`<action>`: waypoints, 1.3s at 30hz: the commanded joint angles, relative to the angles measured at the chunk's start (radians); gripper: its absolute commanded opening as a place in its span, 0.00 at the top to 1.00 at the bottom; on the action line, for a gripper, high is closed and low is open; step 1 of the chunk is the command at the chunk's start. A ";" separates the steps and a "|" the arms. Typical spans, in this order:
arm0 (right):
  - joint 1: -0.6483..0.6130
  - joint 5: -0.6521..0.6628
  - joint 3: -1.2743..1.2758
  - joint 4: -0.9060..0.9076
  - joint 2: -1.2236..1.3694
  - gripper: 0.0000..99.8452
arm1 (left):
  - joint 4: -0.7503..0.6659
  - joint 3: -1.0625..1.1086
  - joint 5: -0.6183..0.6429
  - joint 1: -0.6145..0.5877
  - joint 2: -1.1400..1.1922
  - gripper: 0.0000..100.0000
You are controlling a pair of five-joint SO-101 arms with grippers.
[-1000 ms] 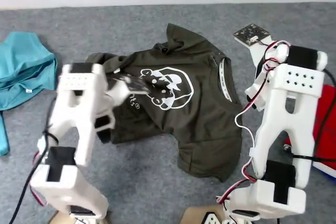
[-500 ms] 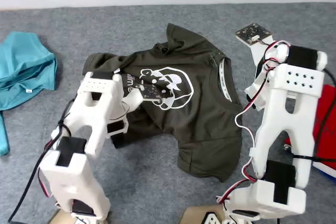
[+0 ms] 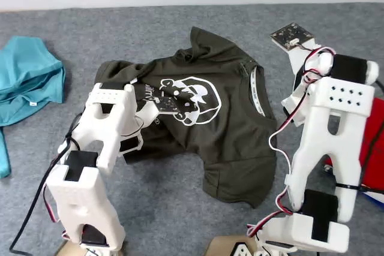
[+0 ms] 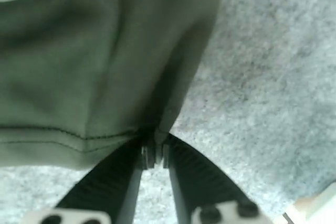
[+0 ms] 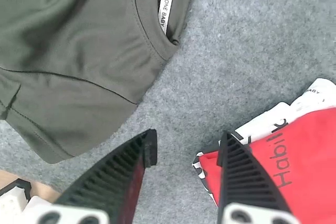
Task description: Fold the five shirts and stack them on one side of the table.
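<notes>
Since one second ago, the left arm has lowered onto the dark green shirt. It has since eased back a little, while the right arm has barely shifted.

High view: the dark green shirt lies crumpled at the centre of the grey desk, printed side up, collar toward the right of the frame. The left arm reaches over its left portion, beside the white print. The right arm stands along the shirt's right edge. A teal shirt lies bunched at the left edge of the frame, well apart from the green one. A red shirt shows at the right edge, behind the right arm.

Left wrist view: the left fingers are clenched on a stitched edge of the dark green shirt. A fold of cloth is pinched between their tips, with bare desk beside it.

Right wrist view: the right fingers are spread apart and grasp nothing. They hang over bare desk between the dark green shirt and the red shirt. The green shirt's collar, with its white label strip, lies at the top of the frame. The red shirt, with a white printed part, lies at the lower right.
</notes>
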 commanded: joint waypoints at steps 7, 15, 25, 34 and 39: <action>0.013 -0.008 -0.006 0.042 -0.056 0.80 | 0.161 -0.171 -0.075 -0.164 -0.003 1.00; 0.005 -0.009 -0.006 0.041 -0.054 0.80 | 0.224 -0.265 -0.160 -0.325 -0.002 1.00; 0.013 -0.008 -0.006 0.042 -0.056 0.80 | 0.221 -0.220 -0.233 -0.393 0.000 1.00; 0.008 -0.009 -0.006 0.042 -0.056 0.80 | 0.221 -0.268 -0.224 -0.423 -0.095 0.88; 0.005 -0.012 -0.006 0.042 -0.054 0.80 | 0.222 -0.262 -0.216 -0.387 -0.229 0.85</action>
